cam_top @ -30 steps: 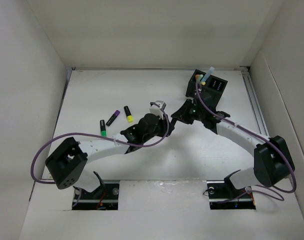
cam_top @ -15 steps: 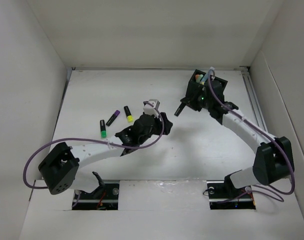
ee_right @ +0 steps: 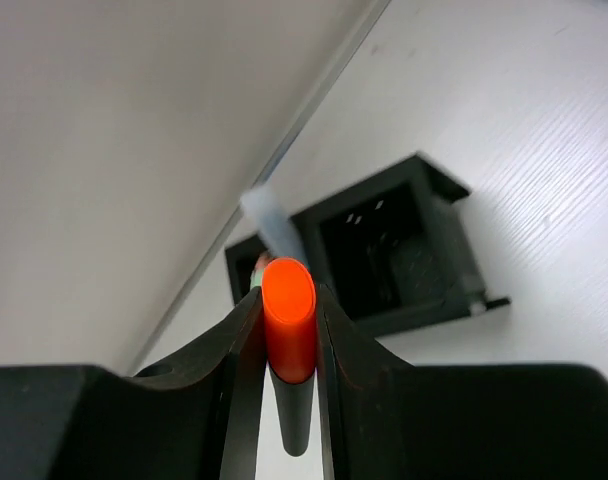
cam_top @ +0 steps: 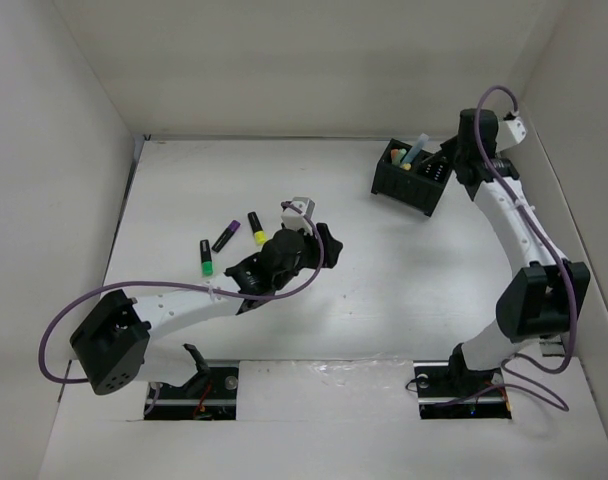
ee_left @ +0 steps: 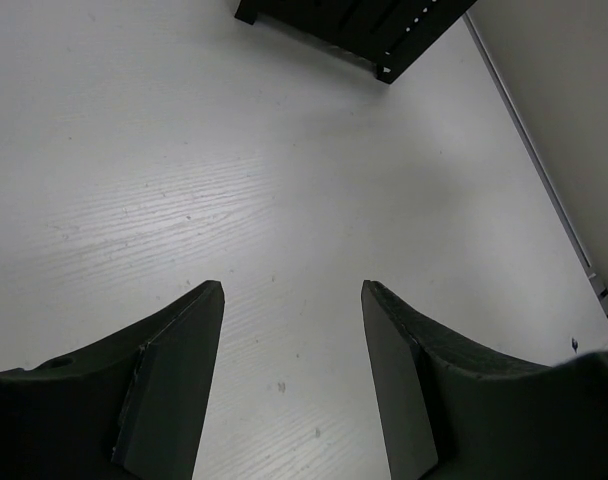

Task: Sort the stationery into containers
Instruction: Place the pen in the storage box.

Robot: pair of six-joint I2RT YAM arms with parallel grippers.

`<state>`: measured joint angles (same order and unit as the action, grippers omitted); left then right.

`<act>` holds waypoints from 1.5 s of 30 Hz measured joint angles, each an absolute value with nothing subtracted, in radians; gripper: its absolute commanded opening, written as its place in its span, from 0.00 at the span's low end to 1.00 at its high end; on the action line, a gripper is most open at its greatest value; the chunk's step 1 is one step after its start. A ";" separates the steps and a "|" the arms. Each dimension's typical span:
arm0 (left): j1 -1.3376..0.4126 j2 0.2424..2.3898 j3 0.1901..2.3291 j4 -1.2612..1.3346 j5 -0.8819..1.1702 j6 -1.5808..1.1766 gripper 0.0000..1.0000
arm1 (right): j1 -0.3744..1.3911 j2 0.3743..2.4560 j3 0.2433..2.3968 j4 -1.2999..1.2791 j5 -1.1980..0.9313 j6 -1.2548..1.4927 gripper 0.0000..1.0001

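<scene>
While the right pincer (ee_right: 289,300) clamps an orange-capped marker (ee_right: 289,312) between its two fingers, cap end toward the wrist camera, it hangs above the counter (cam_top: 384,270) at the far right, just beside the black organiser box (cam_top: 396,186). From the right wrist view the marker lines up with the box below it, over the edge of the compartment that already holds stationery. How high it sits above the rim I cannot tell.

A pale blue marker (cam_top: 421,152) stands tilted in the box's left compartment, as the top view has it, with a bit of green and orange showing beside it.

At mid-counter the left pincer (ee_left: 289,300) is spread wide with nothing between its fingers, over bare white surface, well apart from the box, whose perforated side shows at the top of the left wrist view.

Three black markers lie loose to the left of that arm — one with a green end (cam_top: 205,257), one with a purple end (cam_top: 225,235) and one with a yellow end (cam_top: 256,228), near each other but not touching.
</scene>
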<state>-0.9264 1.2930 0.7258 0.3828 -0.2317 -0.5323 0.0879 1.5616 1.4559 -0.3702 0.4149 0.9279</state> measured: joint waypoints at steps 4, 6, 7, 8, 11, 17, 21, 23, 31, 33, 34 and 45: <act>-0.926 1.293 0.726 0.383 -0.229 -0.532 0.54 | 0.063 1.671 1.585 -0.427 0.545 0.927 0.00; -0.926 1.293 0.726 0.382 -0.230 -0.532 0.54 | 0.061 1.726 1.638 -0.453 0.583 0.927 0.00; -0.926 1.293 0.726 0.382 -0.233 -0.532 0.54 | 0.061 1.762 1.668 -0.466 0.604 0.927 0.00; -0.926 1.293 0.726 0.381 -0.238 -0.532 0.54 | 0.061 1.794 1.694 -0.479 0.626 0.926 0.00; -0.921 1.293 0.726 0.368 -0.245 -0.532 0.54 | 0.065 1.873 1.741 -0.518 0.678 0.921 0.00; -0.910 1.293 0.726 0.348 -0.265 -0.533 0.54 | 0.079 1.940 1.758 -0.572 0.749 0.904 0.04; -0.899 1.297 0.727 0.322 -0.296 -0.540 0.54 | 0.112 1.940 1.760 -0.575 0.809 0.899 0.32; -0.889 1.306 0.736 0.295 -0.321 -0.544 0.54 | 0.131 1.940 1.760 -0.576 0.823 0.895 0.44; -0.829 1.370 0.838 0.124 -0.513 -0.550 0.55 | 0.173 1.940 1.755 -0.574 0.849 0.897 0.53; -0.781 1.370 0.838 0.108 -0.511 -0.556 0.54 | 0.173 1.938 1.751 -0.573 0.854 0.898 0.53; -0.754 1.370 0.837 0.103 -0.502 -0.560 0.54 | 0.173 1.938 1.749 -0.572 0.853 0.899 0.53; -0.536 1.359 0.780 0.088 -0.492 -0.618 0.41 | 0.280 1.527 1.353 -0.426 0.653 0.929 0.00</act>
